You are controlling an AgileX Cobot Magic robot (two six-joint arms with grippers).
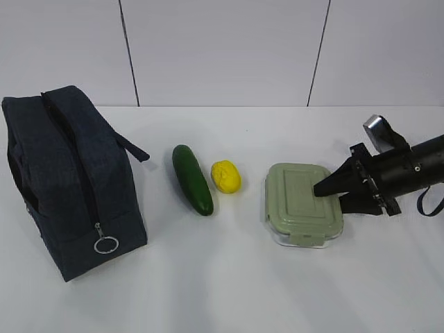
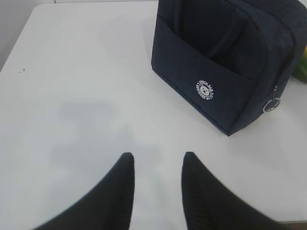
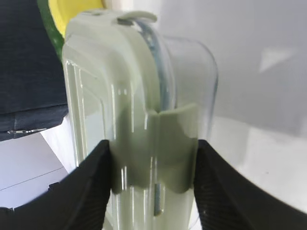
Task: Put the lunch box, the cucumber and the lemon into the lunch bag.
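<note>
Clear, hard plastic or glass makes up the body of the lunch box (image 1: 304, 203), capped by a sage-green clip lid; it sits on the white table (image 1: 229, 291) at the right, flat and lid up. The right gripper (image 3: 153, 158) reaches in from the side with one finger above the lid and one below the base, and in the right wrist view both pads press against the box across its thickness, so it appears clamped on the lunch box at the near short edge, over a clip. The box looks rigid and smooth, probably slippery on its clear walls and heavier than the produce; a grip across lid and base near the rim seems sound, though held at one end it may tip.

The cucumber (image 1: 192, 179) and the lemon (image 1: 225, 176) lie side by side, just apart, between the box and the lunch bag (image 1: 66, 180), which stands at the left with its zipper closed. The left gripper (image 2: 156, 167) hovers over bare table near the bag, jaws apart and empty.
</note>
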